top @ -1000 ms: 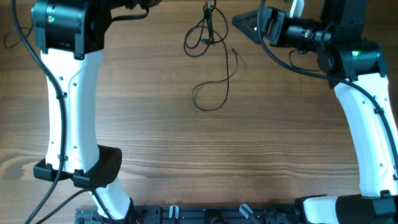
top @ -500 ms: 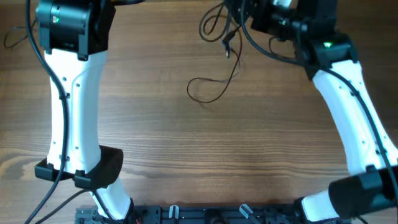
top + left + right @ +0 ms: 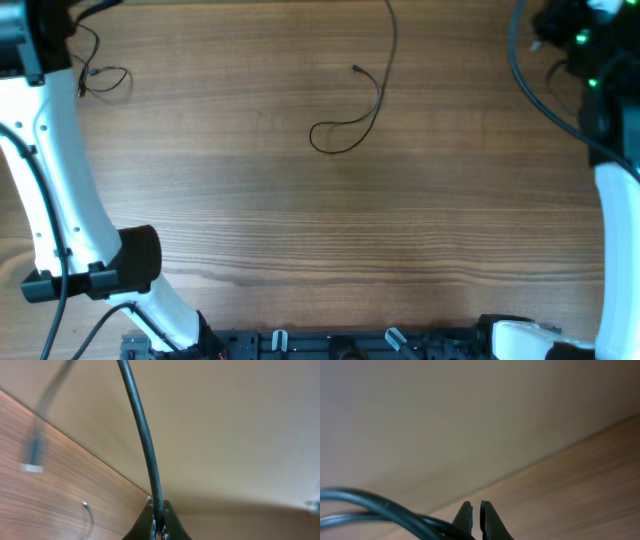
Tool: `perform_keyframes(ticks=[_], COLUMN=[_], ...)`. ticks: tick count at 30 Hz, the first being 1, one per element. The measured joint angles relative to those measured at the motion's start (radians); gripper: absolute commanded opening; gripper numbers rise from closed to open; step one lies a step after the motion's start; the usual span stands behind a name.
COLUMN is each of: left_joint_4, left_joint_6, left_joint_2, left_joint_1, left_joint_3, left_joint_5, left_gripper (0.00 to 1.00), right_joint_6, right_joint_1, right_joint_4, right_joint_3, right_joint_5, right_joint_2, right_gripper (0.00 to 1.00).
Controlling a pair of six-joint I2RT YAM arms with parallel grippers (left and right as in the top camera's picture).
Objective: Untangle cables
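The left end effector (image 3: 158, 511) is pinched closed on a black cable (image 3: 142, 435) that rises straight from between its tips. The overhead view does not show it, so I cannot tell how far from the loop it sits. On the desk (image 3: 300, 230), a small bunch (image 3: 103, 78) lies well left of the loop (image 3: 340, 143), beside the left arm. The loop rests mid-desk. Its strand climbs right of it, past a plug (image 3: 357, 69) just above, and leaves the far edge, so its long axis runs near to far. To the right of the loop, the right end effector (image 3: 475, 508) has its fingers all but touching, with nothing visible between the tips. Dark cords (image 3: 380, 505) cross beside it. The strand probably lies nearer the right arm, to that arm's left.
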Motion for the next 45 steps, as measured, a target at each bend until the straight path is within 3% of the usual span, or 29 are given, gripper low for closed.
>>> perform_keyframes(ticks=[5,7,8,11,12,13,15,17,18,21,23,27,32,34,36,39,45], left_joint_4=[-0.218,-0.277,-0.286,-0.288,-0.276,-0.227,-0.166,-0.123,-0.11,-0.128,-0.19,-0.267,-0.307,-0.32,-0.328,-0.331,-0.332], left_joint_6=[0.024,0.026,0.026,0.035,0.053,0.106,0.169,0.206,0.219,0.235,0.239,0.243,0.243,0.243,0.243,0.243,0.243], left_joint_2=[0.0,0.006,0.017,0.062,0.077,0.093,0.092,0.083,0.077,0.059,0.057,0.065,0.081,0.082,0.082,0.082,0.082], left_joint_1=[-0.013,-0.043,-0.039,0.074,0.14,0.211,0.205,0.126,0.079,-0.018,-0.069,-0.134,-0.134,-0.134,-0.135,-0.134,-0.135], left_joint_3=[0.0,0.002,0.003,0.003,0.002,0.001,0.001,0.001,0.001,0.001,0.001,0.001,0.001,0.001,0.001,0.001,0.001], left_joint_5=[-0.332,-0.531,-0.613,-0.784,-0.791,-0.748,-0.623,-0.491,-0.434,-0.365,-0.355,-0.413,-0.457,-0.464,-0.466,-0.472,-0.472], left_gripper=[0.04,0.04,0.04,0.04,0.04,0.04,0.04,0.04,0.04,0.04,0.04,0.04,0.04,0.04,0.04,0.04,0.04], right_joint_6=[-0.008,-0.05,-0.071,-0.104,-0.106,-0.11,-0.114,-0.118,-0.117,-0.114,-0.121,-0.118,-0.047,0.023,0.064,0.101,0.154], right_joint_1=[-0.075,-0.091,-0.107,-0.276,-0.346,-0.36,-0.349,-0.348,-0.348,-0.348,-0.318,-0.15,0.062,0.083,0.082,0.081,0.081], right_joint_4=[0.034,0.012,-0.01,-0.046,-0.073,-0.091,-0.108,-0.109,-0.108,-0.17,-0.341,-0.628,-0.638,-0.636,-0.639,-0.667,-0.667], right_joint_3=[0.014,0.078,0.117,0.2,0.209,0.209,0.209,0.209,0.209,0.211,0.224,0.224,0.178,0.177,0.177,0.175,0.128], right_joint_5=[0.033,-0.014,-0.017,0.126,0.173,0.171,0.073,-0.058,-0.152,-0.34,-0.404,-0.439,-0.354,-0.283,-0.243,-0.212,-0.158], right_joint_2=[-0.032,-0.035,-0.037,-0.048,-0.05,-0.051,-0.048,-0.048,-0.048,-0.048,-0.019,0.147,0.444,0.545,0.643,0.746,0.756], right_gripper=[0.04,0.05,0.1,0.76,0.92,0.98,0.72,0.65,0.77,0.93,0.99,1.0,1.0,0.93,1.0,1.0,1.0])
